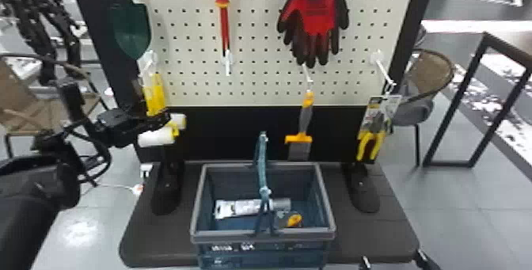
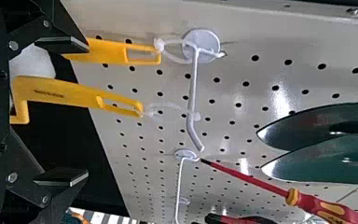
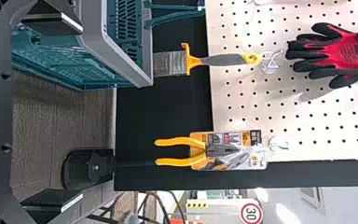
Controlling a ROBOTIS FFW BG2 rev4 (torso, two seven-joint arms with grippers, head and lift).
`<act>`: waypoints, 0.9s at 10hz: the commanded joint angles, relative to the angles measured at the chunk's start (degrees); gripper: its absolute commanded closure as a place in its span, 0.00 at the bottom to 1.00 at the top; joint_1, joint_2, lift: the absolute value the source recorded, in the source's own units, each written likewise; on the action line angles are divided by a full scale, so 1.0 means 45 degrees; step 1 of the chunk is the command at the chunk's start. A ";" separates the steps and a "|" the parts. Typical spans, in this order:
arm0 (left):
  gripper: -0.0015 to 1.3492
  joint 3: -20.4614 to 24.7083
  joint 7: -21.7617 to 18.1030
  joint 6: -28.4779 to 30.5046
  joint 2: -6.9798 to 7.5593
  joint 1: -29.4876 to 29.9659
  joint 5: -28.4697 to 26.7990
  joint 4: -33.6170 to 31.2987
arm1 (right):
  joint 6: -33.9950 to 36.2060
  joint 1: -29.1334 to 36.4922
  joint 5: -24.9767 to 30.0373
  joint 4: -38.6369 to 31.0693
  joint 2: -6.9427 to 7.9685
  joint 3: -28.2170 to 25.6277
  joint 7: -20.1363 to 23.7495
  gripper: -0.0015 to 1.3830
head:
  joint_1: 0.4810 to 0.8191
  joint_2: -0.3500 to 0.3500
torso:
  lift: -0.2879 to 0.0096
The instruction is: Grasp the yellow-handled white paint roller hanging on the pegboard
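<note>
In the head view, my left gripper (image 1: pixel 161 118) is at the lower part of the yellow handles (image 1: pixel 155 96), just above the white roller heads (image 1: pixel 155 137). Two yellow-handled rollers hang by loops from one hook. In the left wrist view, my left gripper (image 2: pixel 74 111) is open. One yellow handle (image 2: pixel 58 91) lies between its fingers; the second handle (image 2: pixel 109 51) passes partly behind one fingertip. A white roller head (image 2: pixel 32 63) shows near the gripper's base. My right gripper (image 1: pixel 394 263) stays low at the head view's bottom edge; its wrist view shows the gripper (image 3: pixel 65 109) open and holding nothing.
A blue-grey basket (image 1: pixel 198 210) with a tube and a yellow item stands on the dark base (image 1: pixel 368 233). Above and beside the rollers hang a green trowel (image 1: pixel 132 27), a red screwdriver (image 1: pixel 224 27), gloves (image 1: pixel 314 23), a brush (image 1: pixel 304 120) and pliers (image 1: pixel 370 142).
</note>
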 commanded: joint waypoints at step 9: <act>0.89 -0.0561 0.0247 -0.0187 0.0045 -0.0100 -0.0066 0.0077 | -0.0085 0.0053 -0.0119 0.0035 -0.0017 0.0007 0.0005 0.05 | 0.20 0.50 | 0.63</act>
